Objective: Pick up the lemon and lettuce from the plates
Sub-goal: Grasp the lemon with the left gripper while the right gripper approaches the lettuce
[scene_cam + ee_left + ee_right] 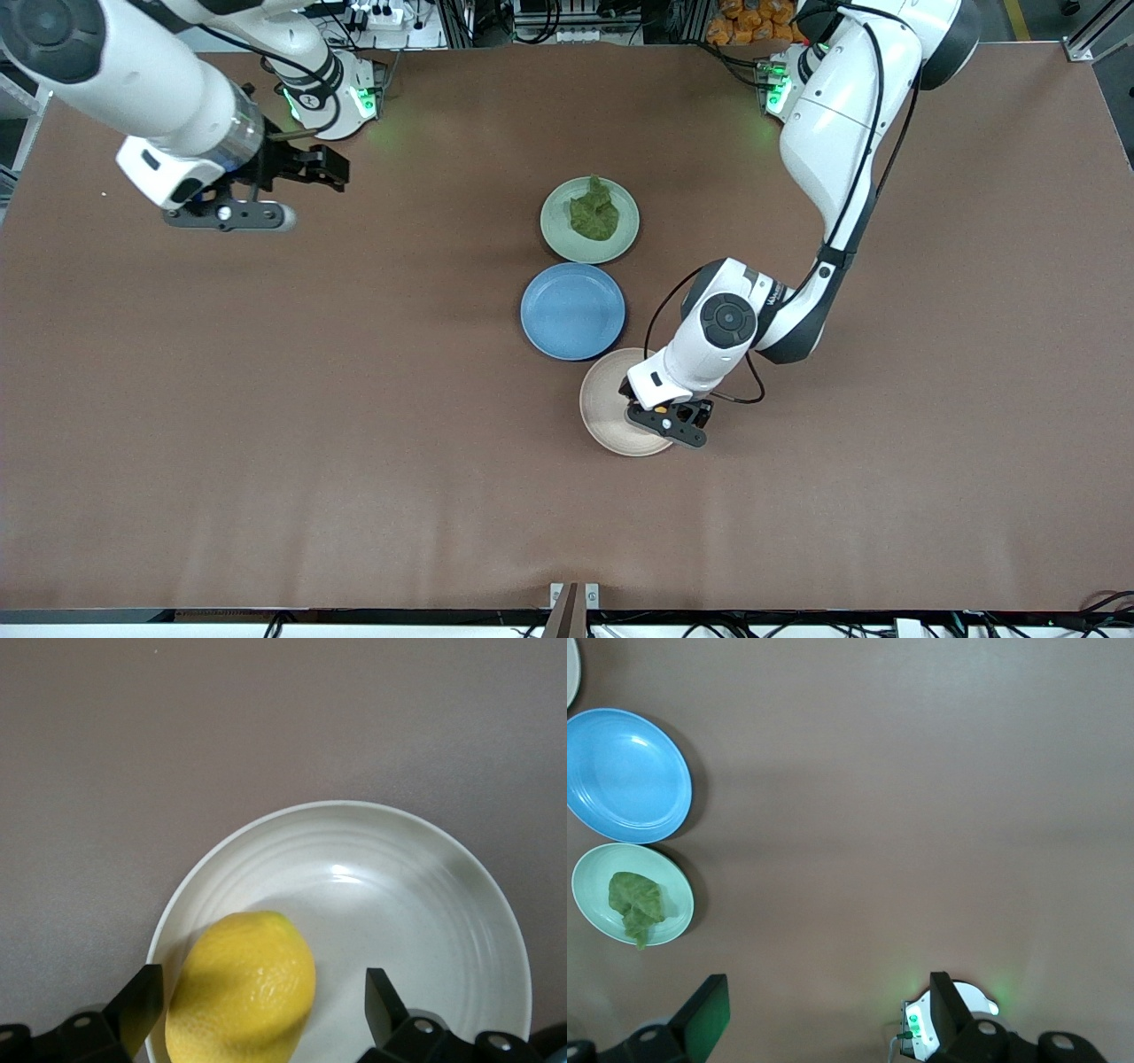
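Below the left gripper [257, 1010], whose jaws stand spread, one lemon [241, 988] lies on the beige plate [425, 904] – off-centre between the two fingers, touching neither and closer to one, its long axis slanting across the gap. Meanwhile the right gripper [824, 1014], jaws also apart and empty, is on the move, over bare table [266, 399] toward its own arm's end, well apart from the one lettuce [594, 213] on the green plate [554, 232]. Three plates in all – green, blue plate [572, 311], beige – one lemon, one lettuce.

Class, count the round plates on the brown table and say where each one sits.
3. The pale green round plate lies farthest from the front camera, the blue round plate sits in the middle, and the beige-cream round plate is nearest.
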You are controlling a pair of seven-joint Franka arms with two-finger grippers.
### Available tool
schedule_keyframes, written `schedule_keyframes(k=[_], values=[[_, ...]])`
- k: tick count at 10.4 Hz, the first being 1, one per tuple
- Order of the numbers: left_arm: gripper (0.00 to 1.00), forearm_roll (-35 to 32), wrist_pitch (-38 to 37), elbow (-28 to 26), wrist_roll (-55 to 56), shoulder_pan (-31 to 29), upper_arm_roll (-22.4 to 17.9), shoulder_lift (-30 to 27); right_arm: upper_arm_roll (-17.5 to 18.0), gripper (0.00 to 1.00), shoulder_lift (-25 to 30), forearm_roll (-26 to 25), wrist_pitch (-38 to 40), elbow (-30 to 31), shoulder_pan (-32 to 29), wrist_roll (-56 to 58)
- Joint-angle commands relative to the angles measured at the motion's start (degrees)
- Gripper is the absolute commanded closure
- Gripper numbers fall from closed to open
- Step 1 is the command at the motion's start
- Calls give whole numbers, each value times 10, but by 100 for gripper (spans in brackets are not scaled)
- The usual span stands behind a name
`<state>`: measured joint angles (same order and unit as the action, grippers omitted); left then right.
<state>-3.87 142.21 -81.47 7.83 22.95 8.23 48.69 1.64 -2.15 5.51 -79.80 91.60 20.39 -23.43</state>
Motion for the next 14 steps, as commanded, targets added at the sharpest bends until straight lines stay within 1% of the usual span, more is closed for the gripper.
schedule_keyframes(k=[1,3,4,6,8,10,13,14], values=[[46,-11,2,11,10,4,-2,6,-4,0,7,5,-38,24,42,-64],[85,-12,2,10,27,6,-2,6,-4,0,7,5,-74,46,73,-100],[99,-11,2,10,27,6,-2,6,-4,0,7,5,-87,58,85,-112],[100,-11,2,10,27,5,-2,5,-4,0,5,5,-116,74,110,-143],[100,-11,1,10,27,4,-3,1,-3,0,1,6,-170,102,144,-206],[100,-11,-6,10,50,2,-3,-8,-3,0,-25,16,-210,107,179,-251],[100,-9,-45,10,57,-4,-3,-26,-3,0,-57,47,-271,108,196,-270],[100,-9,-67,10,68,-4,-3,-33,-3,0,-68,47,-280,108,206,-275]])
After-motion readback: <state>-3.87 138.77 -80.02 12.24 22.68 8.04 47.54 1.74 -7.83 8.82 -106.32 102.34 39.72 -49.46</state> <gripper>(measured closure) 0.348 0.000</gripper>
